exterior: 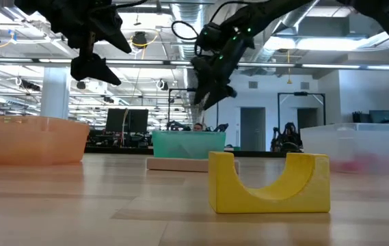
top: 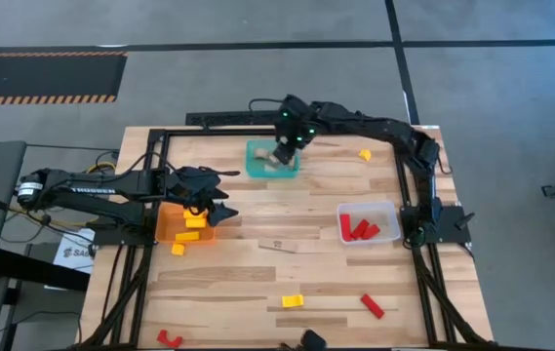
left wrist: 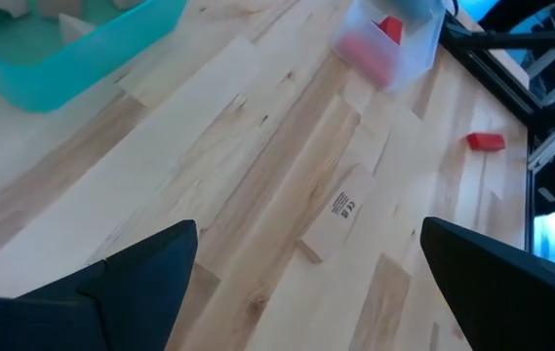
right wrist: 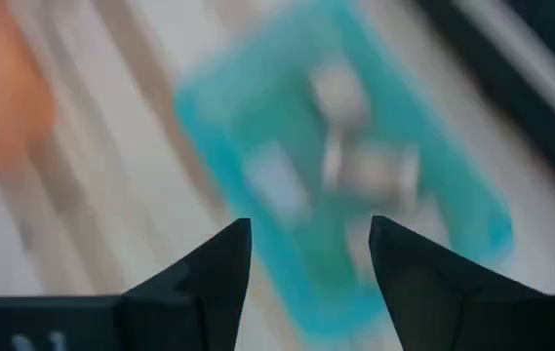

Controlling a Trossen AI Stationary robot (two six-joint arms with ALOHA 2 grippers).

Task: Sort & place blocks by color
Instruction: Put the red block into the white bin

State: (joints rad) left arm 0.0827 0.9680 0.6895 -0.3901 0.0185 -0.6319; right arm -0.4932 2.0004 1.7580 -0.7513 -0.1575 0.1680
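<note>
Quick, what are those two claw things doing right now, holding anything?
Left gripper: open, empty, above the translucent orange plastic bin.
Right gripper: open, empty, over the teal plastic bin.

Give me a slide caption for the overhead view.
Right gripper open above teal bin; left gripper open beside orange bin.

Tan blocks lie loose in the teal bin beneath my right claw. Red blocks sit in the clear bin, yellow blocks in the orange bin. Strays on the table: yellow arch, red bar, yellow piece.
</note>
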